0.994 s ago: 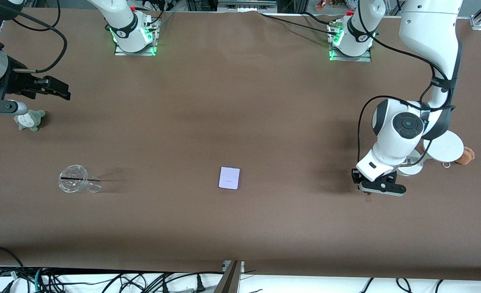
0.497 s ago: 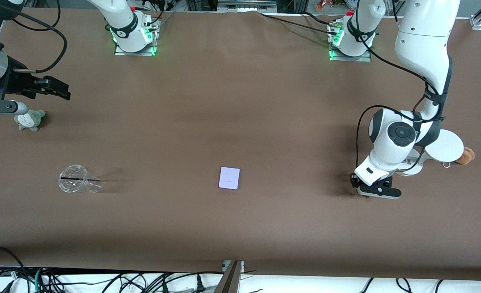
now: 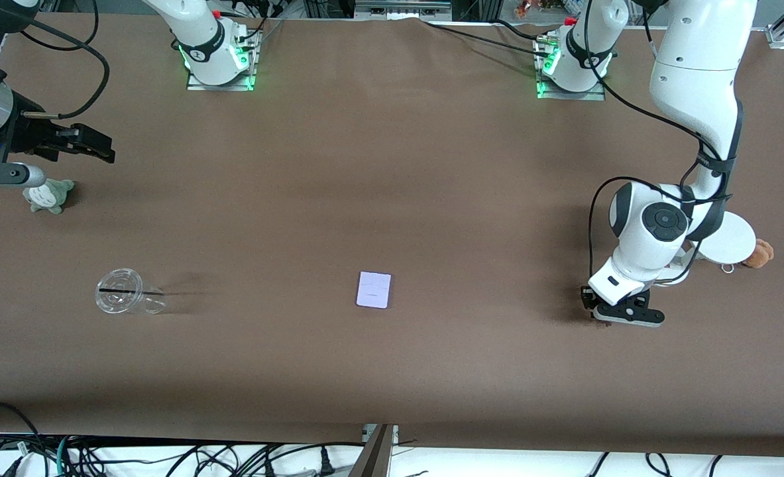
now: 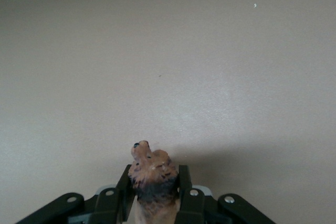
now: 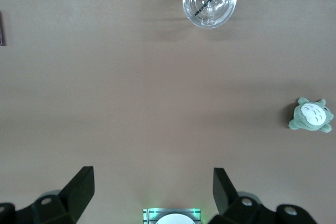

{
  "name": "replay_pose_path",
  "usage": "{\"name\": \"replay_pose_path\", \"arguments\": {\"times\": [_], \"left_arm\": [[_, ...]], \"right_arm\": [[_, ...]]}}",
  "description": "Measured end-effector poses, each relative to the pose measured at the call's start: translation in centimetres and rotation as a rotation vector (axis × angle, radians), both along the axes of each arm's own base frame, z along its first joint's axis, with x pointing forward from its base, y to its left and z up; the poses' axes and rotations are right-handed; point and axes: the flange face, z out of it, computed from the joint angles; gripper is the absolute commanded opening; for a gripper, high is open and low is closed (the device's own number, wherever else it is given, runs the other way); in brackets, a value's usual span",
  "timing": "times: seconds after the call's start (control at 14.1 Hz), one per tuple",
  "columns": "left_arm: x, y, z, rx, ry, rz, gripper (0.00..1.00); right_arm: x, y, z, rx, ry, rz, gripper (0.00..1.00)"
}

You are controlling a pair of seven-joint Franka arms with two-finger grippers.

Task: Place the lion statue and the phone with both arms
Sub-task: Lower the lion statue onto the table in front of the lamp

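My left gripper [image 4: 154, 199] pinches the lion [image 4: 151, 174] — lower it to the table, grip steady; right gripper [image 5: 152, 192] waits spread.

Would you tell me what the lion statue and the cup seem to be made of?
Lion statue, held in the left gripper: likely hard moulded plastic or resin, matte painted orange-brown with a darker mane. Cup: clear plastic, glossy; the table shows through it.
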Motion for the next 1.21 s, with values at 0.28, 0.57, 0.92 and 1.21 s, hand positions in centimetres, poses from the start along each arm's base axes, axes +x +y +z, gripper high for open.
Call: {"name": "replay_pose_path", "arguments": {"times": [0.28,0.57,0.92,1.21], "left_arm": [[0.0,0.8,-0.3,-0.001,0.007,-0.011,0.00],[-0.1,1.1,-1.0,-0.018,0.019,-0.006,0.00],[-0.5,0.2,-1.0,-0.029,0.024,-0.017,0.00],[-2.2,0.3,-1.0,-0.033,0.049,-0.016,0.00]], "right_arm": [[0.0,0.0,0.0,0.000,0.000,0.000,1.00],[0.0,0.0,0.0,0.000,0.000,0.000,1.00],[0.0,0.0,0.0,0.001,0.000,0.000,1.00],[0.0,0.0,0.0,0.001,0.000,0.000,1.00]]}}
